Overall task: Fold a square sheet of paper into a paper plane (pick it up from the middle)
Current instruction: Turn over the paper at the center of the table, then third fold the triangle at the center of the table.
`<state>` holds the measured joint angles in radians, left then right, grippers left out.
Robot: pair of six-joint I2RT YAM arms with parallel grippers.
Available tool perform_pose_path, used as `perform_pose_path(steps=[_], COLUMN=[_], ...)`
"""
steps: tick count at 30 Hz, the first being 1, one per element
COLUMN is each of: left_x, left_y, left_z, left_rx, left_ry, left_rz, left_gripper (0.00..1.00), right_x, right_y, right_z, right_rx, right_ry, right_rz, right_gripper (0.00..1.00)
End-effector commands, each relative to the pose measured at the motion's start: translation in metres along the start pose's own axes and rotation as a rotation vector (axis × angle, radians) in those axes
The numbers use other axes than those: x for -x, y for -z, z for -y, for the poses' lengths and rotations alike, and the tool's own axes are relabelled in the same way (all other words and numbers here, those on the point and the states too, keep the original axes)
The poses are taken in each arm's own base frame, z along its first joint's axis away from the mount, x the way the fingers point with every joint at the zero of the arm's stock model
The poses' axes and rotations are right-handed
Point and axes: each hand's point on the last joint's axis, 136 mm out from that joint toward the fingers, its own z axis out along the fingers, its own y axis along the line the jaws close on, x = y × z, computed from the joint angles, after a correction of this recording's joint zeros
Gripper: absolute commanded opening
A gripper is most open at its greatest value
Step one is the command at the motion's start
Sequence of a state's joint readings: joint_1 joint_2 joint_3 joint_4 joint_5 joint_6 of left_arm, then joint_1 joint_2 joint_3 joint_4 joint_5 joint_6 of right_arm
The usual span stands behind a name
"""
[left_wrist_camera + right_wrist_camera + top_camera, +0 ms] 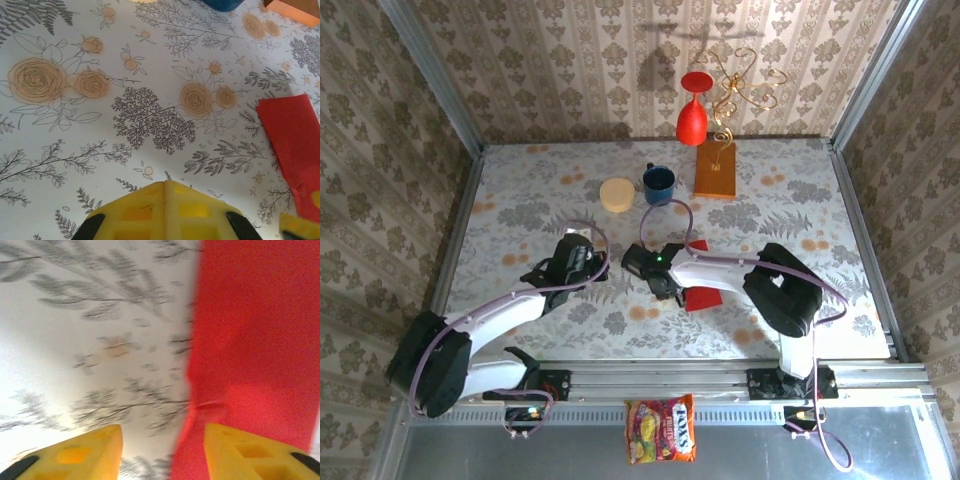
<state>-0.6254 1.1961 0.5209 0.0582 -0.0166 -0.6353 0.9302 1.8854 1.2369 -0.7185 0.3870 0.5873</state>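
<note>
The square sheet of paper (705,298) is bright red, creased, and lies flat on the flowered table, partly under my right arm. In the right wrist view its left edge (250,340) runs between my fingers. My right gripper (162,440) is open, one yellow finger over the tablecloth and the other over the paper, holding nothing. From above, the right gripper (672,288) sits at the paper's left edge. My left gripper (166,187) is shut and empty, low over bare tablecloth, with the paper (292,145) to its right. The left gripper (585,245) is left of centre.
At the back stand a red goblet vase (692,115), a gold wire ornament (745,85) and an orange-brown block (715,170). A blue mug (658,183) and a round tan disc (616,194) lie behind the grippers. A candy bag (661,428) rests on the front ledge.
</note>
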Motion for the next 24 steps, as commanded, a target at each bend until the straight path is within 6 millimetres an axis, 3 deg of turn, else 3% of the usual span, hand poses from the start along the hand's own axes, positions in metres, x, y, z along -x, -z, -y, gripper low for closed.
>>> perform_pose_path(steps=[1, 5, 8, 11, 15, 24], left_x=[-0.003, 0.005, 0.009, 0.011, 0.013, 0.011], left_y=[0.007, 0.013, 0.014, 0.012, 0.007, -0.011], left_z=[-0.007, -0.005, 0.003, 0.015, 0.033, 0.069], left_rx=[0.009, 0.007, -0.018, -0.059, -0.099, -0.145], left_ry=[0.009, 0.001, -0.012, -0.022, -0.045, -0.094], left_rz=[-0.012, -0.004, -0.013, -0.027, -0.041, -0.076], left_gripper=[0.0, 0.0, 0.0, 0.0, 0.0, 0.0], right_x=[0.018, 0.031, 0.035, 0.03, 0.018, -0.02], right_y=[0.027, 0.055, 0.056, 0.044, 0.023, -0.024], right_z=[-0.017, 0.007, 0.035, 0.062, 0.08, 0.076], right_rx=[0.175, 0.369, 0.519, 0.629, 0.742, 0.789], right_ry=[-0.094, -0.219, -0.374, -0.515, -0.661, -0.792], right_rz=[0.025, 0.066, 0.087, 0.095, 0.09, 0.04], right_gripper=[0.52, 0.51, 0.45, 0.36, 0.27, 0.16])
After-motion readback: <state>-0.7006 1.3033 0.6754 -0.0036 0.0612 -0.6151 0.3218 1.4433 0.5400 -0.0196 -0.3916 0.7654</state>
